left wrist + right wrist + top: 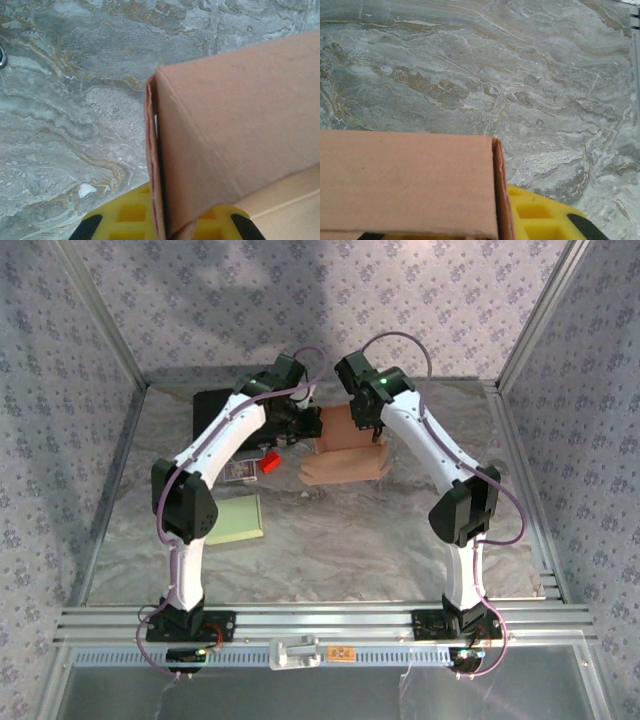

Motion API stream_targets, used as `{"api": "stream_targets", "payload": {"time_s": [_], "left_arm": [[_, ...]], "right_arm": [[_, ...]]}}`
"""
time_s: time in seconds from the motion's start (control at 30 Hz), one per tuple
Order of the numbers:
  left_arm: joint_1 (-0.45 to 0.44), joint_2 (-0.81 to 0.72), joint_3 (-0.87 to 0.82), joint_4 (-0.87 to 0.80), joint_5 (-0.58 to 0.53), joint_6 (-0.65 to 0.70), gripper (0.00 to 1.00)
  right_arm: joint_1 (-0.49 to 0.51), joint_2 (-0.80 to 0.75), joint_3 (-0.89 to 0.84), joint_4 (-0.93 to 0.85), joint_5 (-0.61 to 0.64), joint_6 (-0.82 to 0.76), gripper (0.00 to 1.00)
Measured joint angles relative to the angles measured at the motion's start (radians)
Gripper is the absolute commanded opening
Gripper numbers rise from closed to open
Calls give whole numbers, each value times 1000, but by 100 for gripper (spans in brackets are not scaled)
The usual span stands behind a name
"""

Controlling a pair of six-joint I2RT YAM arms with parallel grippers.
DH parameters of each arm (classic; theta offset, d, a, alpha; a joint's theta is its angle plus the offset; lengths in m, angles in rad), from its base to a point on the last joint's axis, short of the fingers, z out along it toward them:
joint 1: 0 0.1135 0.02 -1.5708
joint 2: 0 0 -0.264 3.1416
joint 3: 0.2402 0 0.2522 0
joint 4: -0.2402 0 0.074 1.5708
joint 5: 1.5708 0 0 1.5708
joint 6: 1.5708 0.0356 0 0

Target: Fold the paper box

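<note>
Matt cardboard box (240, 130), glossy marbled tbl (75, 100).

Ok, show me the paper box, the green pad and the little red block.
paper box (345, 466), top view, on its flat front flap.
green pad (235, 518), top view, on its middle.
red block (268, 462), top view, on its top face.

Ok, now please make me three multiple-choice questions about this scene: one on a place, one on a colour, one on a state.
1. Where is the paper box?
A) far middle of the table, between the left gripper and the right gripper
B) at the near edge
C) in the near left corner

2. What colour is the flat pad beside the left arm?
A) blue
B) light green
C) black

3. How is the left gripper?
A) wide open
B) holding the pad
C) shut on a box wall

Answers:
1 A: the top view shows it there.
2 B: its face is pale green.
3 C: the wall runs down between its yellow fingers.
</note>
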Motion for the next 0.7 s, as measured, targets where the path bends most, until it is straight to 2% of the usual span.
{"api": "stream_targets", "payload": {"time_s": [0.1, 0.23, 0.43, 0.57, 0.7], "left_arm": [[-2, 0, 0, 2, 0, 0, 0], [-2, 0, 2, 14, -1, -1, 0], [-11, 0, 12, 14, -11, -12, 0], [-12, 0, 12, 5, -31, -20, 0], [-16, 0, 12, 5, -50, -30, 0]], "right_arm": [[-5, 0, 11, -1, -2, 5, 0], [2, 0, 29, -8, 32, -2, 0], [40, 31, 64, -58, 150, 26, 0], [39, 30, 64, -65, 112, 36, 33], [25, -2, 40, -48, -21, 31, 47]]}}
